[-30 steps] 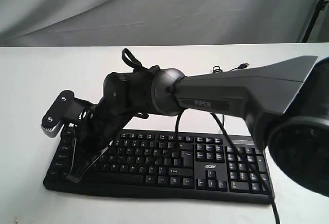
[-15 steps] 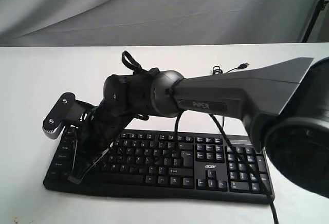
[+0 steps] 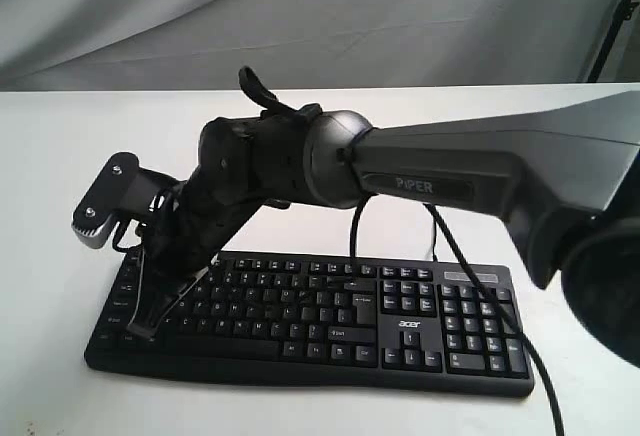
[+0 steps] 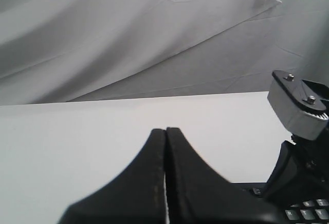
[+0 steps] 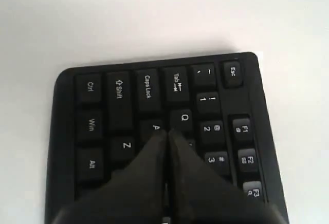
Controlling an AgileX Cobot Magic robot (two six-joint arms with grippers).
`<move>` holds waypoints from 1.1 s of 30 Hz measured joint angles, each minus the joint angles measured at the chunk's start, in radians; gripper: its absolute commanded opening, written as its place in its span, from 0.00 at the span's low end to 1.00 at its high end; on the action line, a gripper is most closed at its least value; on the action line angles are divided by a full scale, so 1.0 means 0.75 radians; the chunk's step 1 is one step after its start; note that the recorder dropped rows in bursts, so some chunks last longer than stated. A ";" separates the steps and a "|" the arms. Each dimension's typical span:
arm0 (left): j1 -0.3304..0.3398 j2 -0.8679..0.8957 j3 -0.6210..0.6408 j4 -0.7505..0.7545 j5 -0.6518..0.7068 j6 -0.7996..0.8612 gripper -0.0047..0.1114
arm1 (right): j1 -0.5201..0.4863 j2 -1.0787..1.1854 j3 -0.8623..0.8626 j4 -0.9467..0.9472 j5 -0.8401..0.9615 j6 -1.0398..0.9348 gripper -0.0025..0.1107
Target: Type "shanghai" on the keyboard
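Observation:
The black keyboard (image 3: 330, 316) with white legends and an acer logo lies on the white table (image 3: 60, 156). My right arm reaches across it to its left end. The right gripper (image 3: 141, 333) is shut, its tips low over the left-hand keys. In the right wrist view the shut right gripper (image 5: 167, 131) points between the A key (image 5: 156, 127) and the Q key (image 5: 184, 117) of the keyboard (image 5: 103, 111); the keys under its fingers are hidden. The left gripper (image 4: 165, 130) is shut and empty above bare table, beside the keyboard's corner (image 4: 307, 211).
The right arm's grey wrist camera bracket (image 3: 100, 201) sticks out over the keyboard's left end and also shows as the bracket (image 4: 298, 106). A black arm cable (image 3: 478, 281) hangs across the keyboard's right half. A grey cloth backdrop (image 3: 300, 16) closes the far side.
The right arm has risen a little and shifted left; its shut tips have lifted slightly off the left-hand keys.

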 measured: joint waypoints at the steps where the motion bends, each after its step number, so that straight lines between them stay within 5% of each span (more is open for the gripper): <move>1: 0.000 0.000 0.000 0.000 0.000 0.000 0.04 | 0.000 -0.003 0.000 -0.019 0.026 0.010 0.02; 6: 0.000 0.000 0.000 0.000 0.000 0.000 0.04 | -0.016 -0.048 0.066 -0.039 0.076 0.051 0.02; 12: 0.000 0.000 0.000 0.000 0.000 0.000 0.04 | -0.028 -0.225 0.334 -0.049 -0.149 0.077 0.02; 33: 0.000 0.000 0.000 0.000 0.000 0.000 0.04 | -0.055 -0.245 0.549 -0.009 -0.334 0.191 0.02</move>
